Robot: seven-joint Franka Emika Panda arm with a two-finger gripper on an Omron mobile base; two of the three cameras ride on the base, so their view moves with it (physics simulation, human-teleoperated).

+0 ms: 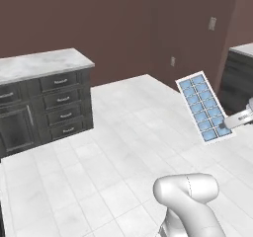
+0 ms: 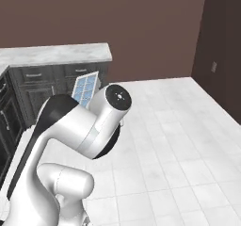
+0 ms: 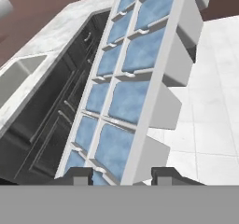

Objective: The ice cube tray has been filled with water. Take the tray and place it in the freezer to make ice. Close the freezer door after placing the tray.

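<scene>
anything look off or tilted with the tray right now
Yes. The small white rectangular ice cube tray with pale-blue water cells is held in the air by one end in the gripper, steeply tilted rather than level, over the white tiled floor. No spilled water is visible.

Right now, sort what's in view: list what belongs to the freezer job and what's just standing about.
Job:
- tray, held tilted above the floor
- water in its cells
- tool, shut on the tray's near end

Standing about:
- cabinet with drawers and marble top
- sink in the counter
- wall outlet
- second counter at right
</scene>
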